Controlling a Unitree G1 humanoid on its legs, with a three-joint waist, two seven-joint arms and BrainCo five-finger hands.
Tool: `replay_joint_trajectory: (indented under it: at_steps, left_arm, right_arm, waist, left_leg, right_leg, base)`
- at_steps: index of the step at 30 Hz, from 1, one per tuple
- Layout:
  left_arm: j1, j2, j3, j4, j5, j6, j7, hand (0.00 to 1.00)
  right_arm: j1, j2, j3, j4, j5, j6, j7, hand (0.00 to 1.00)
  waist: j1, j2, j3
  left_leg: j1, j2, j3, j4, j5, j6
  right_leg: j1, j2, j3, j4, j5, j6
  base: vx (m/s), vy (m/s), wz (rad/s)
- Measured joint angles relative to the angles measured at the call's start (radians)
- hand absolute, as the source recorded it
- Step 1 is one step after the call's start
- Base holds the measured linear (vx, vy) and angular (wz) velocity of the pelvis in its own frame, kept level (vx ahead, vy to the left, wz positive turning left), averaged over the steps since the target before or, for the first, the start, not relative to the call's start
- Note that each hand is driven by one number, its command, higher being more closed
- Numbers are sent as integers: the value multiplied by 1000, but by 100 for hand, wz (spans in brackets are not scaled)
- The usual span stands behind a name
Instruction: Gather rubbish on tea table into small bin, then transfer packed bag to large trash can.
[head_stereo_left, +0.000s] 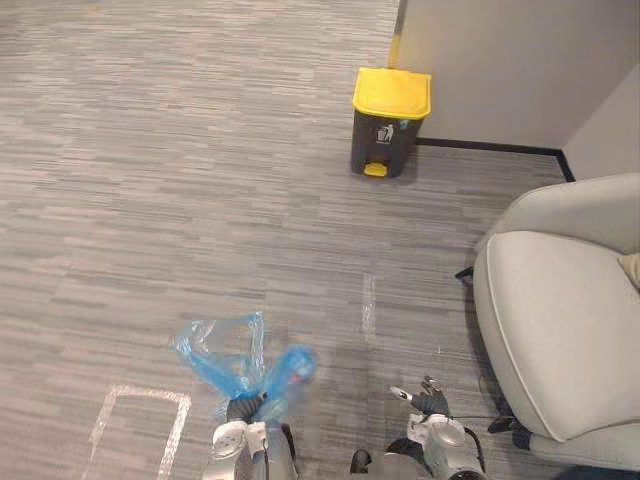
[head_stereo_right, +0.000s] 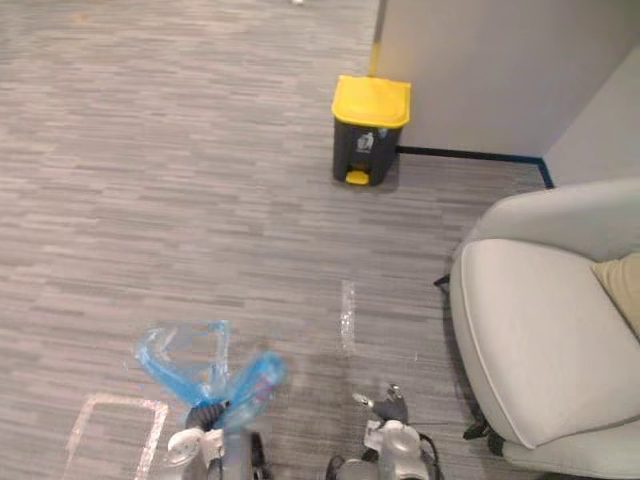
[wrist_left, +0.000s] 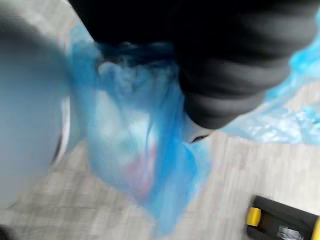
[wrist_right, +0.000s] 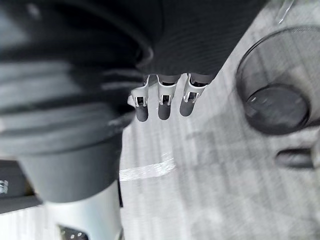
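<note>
Blue bag (head_stereo_left: 232, 352) bunched in clamped fingers of left hand (head_stereo_left: 244, 409); right hand (head_stereo_left: 431, 404) fingers straight, empty.

a pale armchair (head_stereo_left: 560, 330) stands on grey carpet (head_stereo_left: 150, 180) beside a wall (head_stereo_left: 500, 60).

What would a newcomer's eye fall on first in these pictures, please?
Most likely the blue bag, bunched in the left hand low in the head views, bright against the grey floor. Next comes the yellow-lidded trash can standing by the wall ahead, then the pale armchair on the robot's right; the right hand hangs open near it.
</note>
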Motion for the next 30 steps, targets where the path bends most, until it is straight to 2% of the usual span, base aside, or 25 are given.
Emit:
replay_joint_trajectory:
  at_steps: [1, 2, 4, 6, 7, 8, 9, 10, 11, 13, 14, 16, 17, 18, 19, 20, 22, 23, 25, 26, 28, 30]
  left_arm:
    - [2, -10, -1, 6, 0, 0, 0, 100]
    - [-15, 6, -1, 35, 0, 2, 1, 100]
    - [-35, 14, -1, 44, 0, 2, 2, 100]
    - [-32, 20, -3, 46, 0, 4, 2, 100]
    - [-25, 23, -11, 46, 0, 5, 2, 100]
    - [-15, 29, -31, 43, 0, 5, 2, 100]
    - [-6, 35, -45, 43, 0, 6, 2, 100]
    - [-1, 40, -51, 45, 0, 9, 2, 100]
    - [-1, 40, -50, 45, 0, 13, 5, 100]
    - [-3, 37, -50, 45, 0, 14, 9, 100]
    - [-4, 35, -48, 45, 0, 15, 11, 100]
    - [-4, 34, -43, 45, 0, 18, 17, 100]
    - [-9, 35, -43, 46, 0, 18, 21, 100]
    - [-6, 44, -44, 53, 0, 16, 21, 100]
    - [-17, 34, -47, 89, 0, 19, 20, 100]
    - [-15, 27, -45, 98, 1, 18, 17, 100]
    - [-20, 13, -36, 104, 2, 19, 16, 100]
    - [-25, 3, -35, 103, 2, 19, 12, 100]
    - [-25, -10, -24, 100, 1, 17, 8, 100]
    - [-18, -28, 1, 84, 2, 17, 2, 100]
    - [-2, -37, 2, 67, 1, 18, -1, 100]
    - [3, -36, 1, 58, 0, 20, -1, 100]
  right_arm:
    - [4, -15, -1, 3, 0, 0, -1, 0]
    - [-5, -3, -4, 20, 1, 6, -4, 0]
    - [-4, 1, -6, 20, 0, 5, -6, 0]
    - [-5, 8, -5, 18, 0, 5, -6, 0]
    - [-5, 9, -5, 15, 0, 5, -5, 0]
    - [-6, 11, -1, 12, -2, 4, -2, 0]
    - [-4, 14, 3, 11, -2, 4, 1, 0]
    - [0, 20, 5, 11, -3, 4, 2, 0]
    - [6, 21, 14, 10, -3, 4, 3, 0]
    - [10, 21, 22, 5, -4, 5, 3, 0]
    - [20, 20, 29, 4, -4, 5, 3, 0]
    - [23, 19, 36, -2, -5, 6, 3, 0]
    - [24, 17, 36, 3, -5, 6, 3, 0]
    - [27, 11, 38, 20, -7, 8, 3, 0]
    - [17, -8, 35, 38, -13, 10, 3, 0]
    - [3, -25, 31, 46, -23, 9, 2, 0]
    - [0, -38, 12, 47, -25, 10, 1, 0]
    - [17, -36, -1, 49, -25, 12, 1, 0]
    - [35, -30, 4, 45, -23, 12, 1, 0]
    - [45, -22, 21, 42, -22, 10, 1, 0]
    - [40, -16, 39, 40, -20, 10, 1, 0]
    - [49, -6, 38, 40, -19, 12, 2, 0]
  waist:
    - [3, 29, -10]
    - [-4, -10, -17]
    - [-4, -15, -19]
    - [3, -18, -18]
    - [5, -19, -17]
    - [5, -13, -14]
    - [4, -11, -13]
    - [-2, -9, -12]
    - [-2, -7, -11]
    - [-7, 0, -6]
    - [-13, 5, -3]
    - [-24, 7, -2]
    - [-28, -5, -9]
    - [-36, -33, -22]
    - [-42, 4, -27]
    - [-34, 25, -41]
    - [-41, 42, -37]
    - [-46, 53, -33]
    - [-48, 53, -32]
    - [-40, 46, -32]
    - [-33, 48, -28]
    - [-17, 45, -28]
  left_leg:
    - [-2, -3, -44, -165, 190, -16]
    - [8, -43, -11, -157, 165, 2]
    - [5, -61, 0, -127, 114, 18]
    - [35, -67, 37, -98, 70, 44]
    - [70, -73, 55, -108, 50, 52]
    - [132, -75, 80, -131, 22, 54]
    - [172, -75, 94, -145, 6, 57]
    - [208, -73, 105, -155, -8, 58]
    - [251, -71, 115, -172, -23, 56]
    - [307, -65, 119, -202, -54, 53]
    - [347, -56, 120, -220, -66, 41]
    - [404, -48, 120, -255, -70, 26]
    - [435, -48, 111, -280, -75, 4]
    - [451, -71, 84, -297, -86, -35]
    - [466, -55, 12, -326, -79, -32]
    - [468, -43, -36, -349, -62, -39]
    - [471, -25, -69, -326, -35, -57]
    - [465, -2, -85, -250, -23, -60]
    - [415, 23, -103, -72, 16, -65]
    - [303, 60, -101, 208, 97, -62]
    - [175, 102, -70, 398, 52, -38]
    - [118, 105, -35, 388, 20, -33]
  right_leg:
    - [17, 7, 28, -5, -35, 60]
    - [27, -38, 66, -22, -51, 85]
    - [19, -52, 104, -23, -4, 82]
    - [17, -76, 143, 34, 13, 106]
    - [-2, -88, 161, 109, 22, 123]
    - [-63, -98, 189, 283, 60, 176]
    - [-120, -103, 202, 418, 104, 200]
    - [-182, -103, 208, 556, 103, 212]
    - [-262, -100, 193, 680, 72, 186]
    - [-363, -81, 143, 740, 28, 133]
    - [-415, -62, 103, 710, 4, 107]
    - [-464, -39, 50, 569, -9, 89]
    - [-490, -22, 36, 420, 19, 76]
    - [-483, -12, 41, 282, 145, 24]
    - [-456, 17, 27, 268, 128, 17]
    - [-457, 36, 21, 260, 118, 3]
    - [-431, 43, -8, 264, 82, -18]
    - [-371, 52, -39, 236, 73, -29]
    - [-289, 64, -58, 190, 68, -34]
    - [-199, 69, -56, 120, 45, -39]
    - [-137, 80, -48, 88, 15, -56]
    - [-87, 74, -38, 56, 5, -48]
  base:
    - [412, 319, -43]
    - [420, 307, -27]
    - [388, 256, -14]
    - [379, 253, -28]
    - [357, 204, -44]
    - [390, 188, -53]
    - [301, 111, -50]
    - [275, 46, -37]
    - [271, -4, -30]
    - [277, -48, -19]
    - [386, -150, -6]
    - [421, -200, 9]
    - [374, -212, 35]
    - [473, -224, 35]
    - [402, -166, 12]
    - [336, -117, -9]
    - [362, -163, 19]
    - [394, -185, 51]
    - [380, -131, 41]
    - [369, -68, 17]
    - [284, 31, -8]
    - [277, 101, -16]
